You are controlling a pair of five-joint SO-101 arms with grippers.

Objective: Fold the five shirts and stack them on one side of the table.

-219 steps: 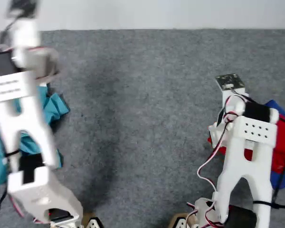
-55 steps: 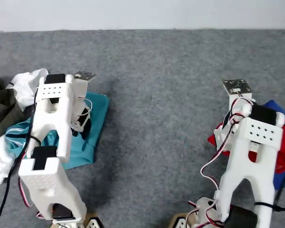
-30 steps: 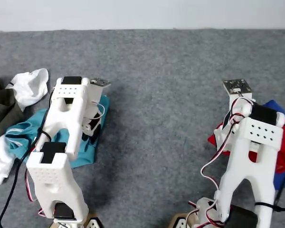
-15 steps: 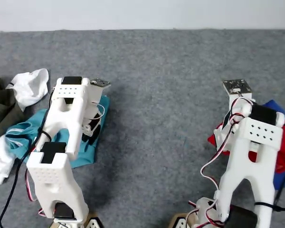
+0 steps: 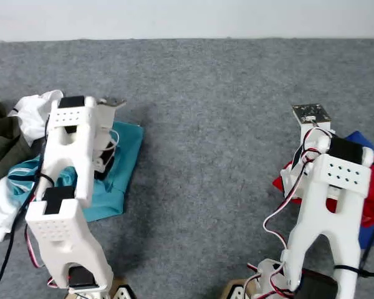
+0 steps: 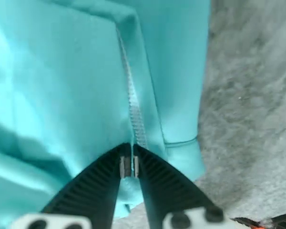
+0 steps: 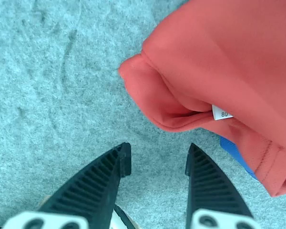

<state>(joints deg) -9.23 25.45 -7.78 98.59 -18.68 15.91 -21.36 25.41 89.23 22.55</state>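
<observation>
Left end effector point(image 6: 128, 166) shifted leftward, pinching teal shirt point(image 6: 62, 86).

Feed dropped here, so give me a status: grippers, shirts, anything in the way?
Left gripper shut on teal shirt. Right gripper open, beside red shirt. White shirt and dark shirt heaped beside the teal one.

Left pincer point(image 6: 128, 165) swung back leftward, seemingly tugging the teal shirt point(image 5: 123, 157).

grey tbl point(image 5: 224, 124), teal shirt point(image 5: 126, 156), red shirt point(image 7: 219, 62)
</observation>
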